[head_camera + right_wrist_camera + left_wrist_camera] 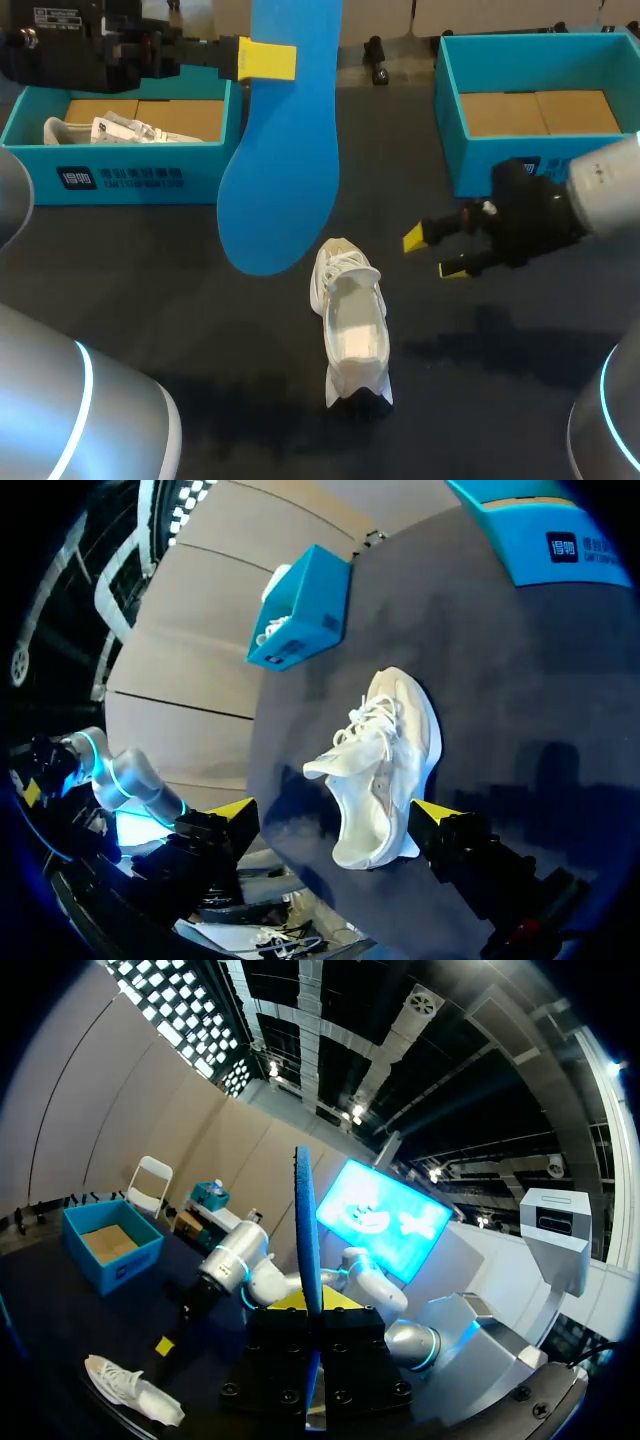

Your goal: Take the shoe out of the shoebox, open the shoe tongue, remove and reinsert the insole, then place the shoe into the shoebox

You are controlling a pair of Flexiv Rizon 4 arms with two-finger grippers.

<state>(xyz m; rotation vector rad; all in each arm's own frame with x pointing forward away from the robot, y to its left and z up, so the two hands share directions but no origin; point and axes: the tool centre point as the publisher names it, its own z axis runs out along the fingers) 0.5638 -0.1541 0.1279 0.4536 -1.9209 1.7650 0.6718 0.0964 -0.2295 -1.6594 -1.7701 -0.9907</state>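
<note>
Left claw (pixel 268 60) clenched on the blue insole (pixel 285 150), holding it up above the table (pixel 150 300). Right claw (pixel 433 254) released, fingers spread, near the white shoe (pixel 352 320), not touching. Shoe sits upright on the table, outside both boxes.

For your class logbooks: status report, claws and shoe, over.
Left claw shut on blue insole, aloft. Right claw open, facing white shoe on table. Nothing between them.

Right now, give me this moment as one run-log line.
left gripper: shut on blue insole, above table | right gripper: open, beside white shoe | white shoe: on table, insole out
</note>
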